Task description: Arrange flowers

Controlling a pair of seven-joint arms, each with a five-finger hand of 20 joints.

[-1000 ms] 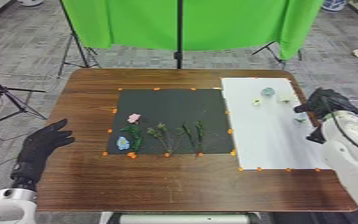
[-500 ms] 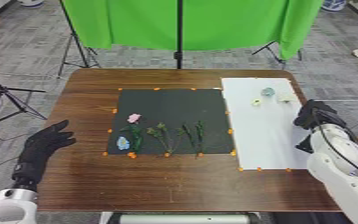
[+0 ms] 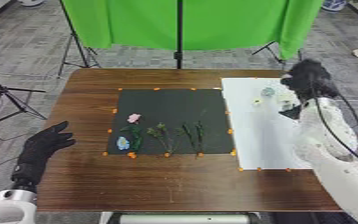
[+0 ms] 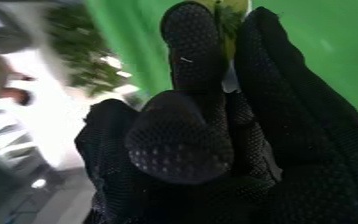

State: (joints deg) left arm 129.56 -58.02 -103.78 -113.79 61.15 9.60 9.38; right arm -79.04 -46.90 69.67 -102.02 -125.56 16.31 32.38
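Black right hand (image 3: pixel 312 81) here: I'm pinching some yellow-green piece (image 4: pixel 231 31) over the white sheet (image 3: pixel 257 136), bench's (image 3: pixel 158 187) far right corner, probably avoiding crushing it. Stems (image 3: pixel 164 139) are lying along the black mat's (image 3: pixel 155 104) near edge, likely saving space for blooms (image 3: pixel 268 92).
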